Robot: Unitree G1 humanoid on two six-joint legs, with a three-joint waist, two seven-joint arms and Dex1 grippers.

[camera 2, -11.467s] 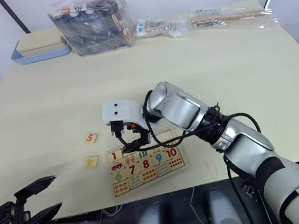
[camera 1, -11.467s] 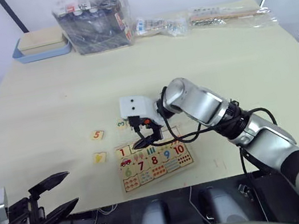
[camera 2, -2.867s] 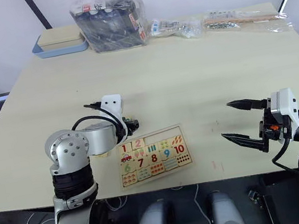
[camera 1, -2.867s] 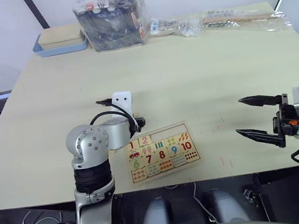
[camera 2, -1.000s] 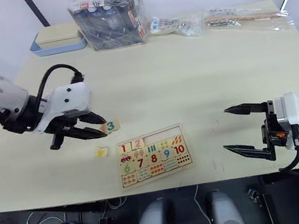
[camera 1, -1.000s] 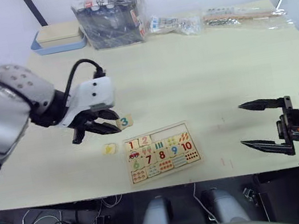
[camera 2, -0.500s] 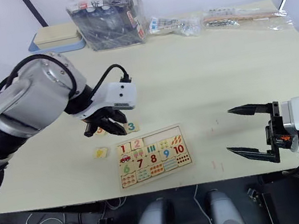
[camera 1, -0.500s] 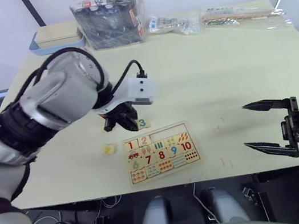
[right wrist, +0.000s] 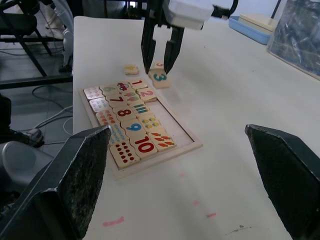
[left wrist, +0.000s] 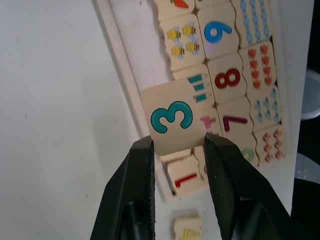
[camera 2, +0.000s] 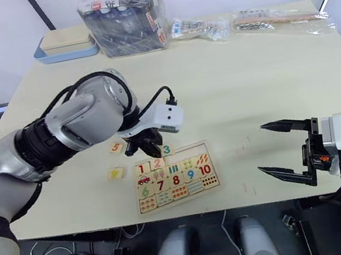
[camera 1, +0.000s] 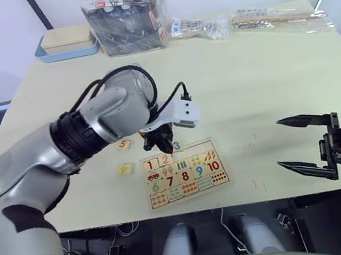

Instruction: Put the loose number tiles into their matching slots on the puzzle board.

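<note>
Two arms: left arm is bent across the surface (camera 1: 248,81), its gripper (left wrist: 173,145) clamped on the 3 tile (left wrist: 172,118) above the board's (camera 1: 185,175) far edge; right gripper (camera 1: 306,145) is held wide open, empty, well apart.

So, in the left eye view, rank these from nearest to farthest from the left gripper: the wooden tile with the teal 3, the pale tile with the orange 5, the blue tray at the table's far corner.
1. Wooden tile with the teal 3: held between the left gripper's fingers, at the pale wooden puzzle board's far edge.
2. Pale tile with the orange 5: on the table, further to the robot's left.
3. Blue tray: far left corner.
</note>
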